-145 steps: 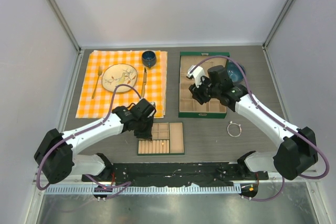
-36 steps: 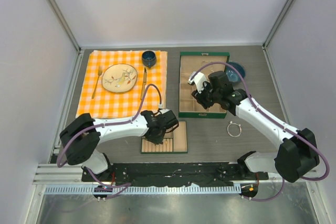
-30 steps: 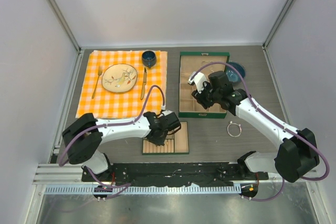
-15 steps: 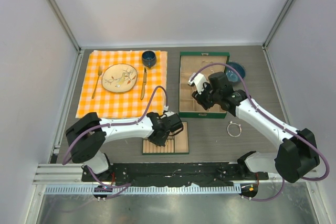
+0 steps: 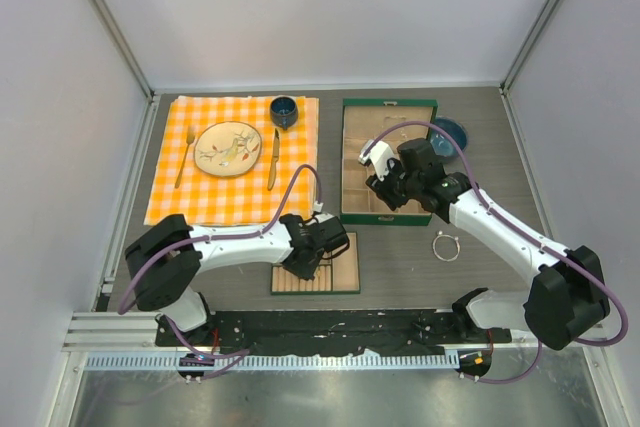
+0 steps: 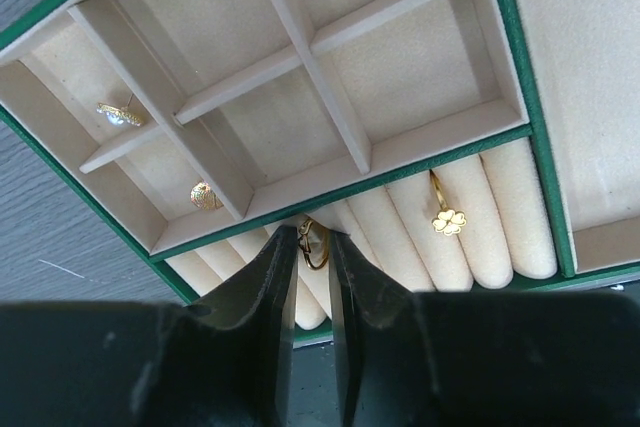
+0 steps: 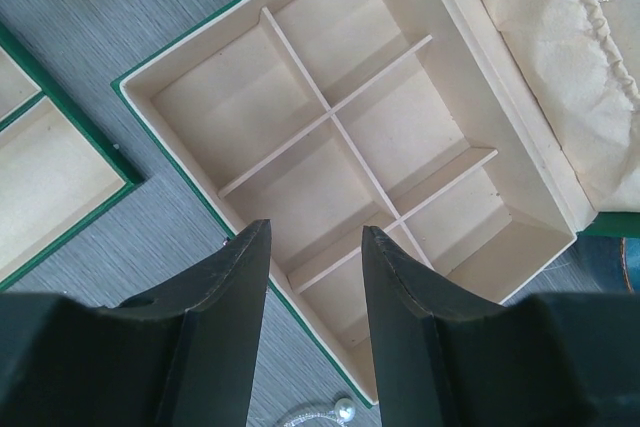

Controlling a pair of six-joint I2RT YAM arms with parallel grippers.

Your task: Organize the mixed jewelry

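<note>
Left pincer [image 6: 311,237] opening around half-hidden gold ring [image 6: 316,253]; right pincer [image 7: 315,231] wide apart, empty.

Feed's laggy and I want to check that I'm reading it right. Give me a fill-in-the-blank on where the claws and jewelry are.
1. The left claw releases a gold ring; the left wrist view shows ____ other pieces in the small tray.
2. The right claw is ____ above the large tray.
3. The silver bracelet lies on the ____, outside both trays.

Missing words: three; open; table.
</note>
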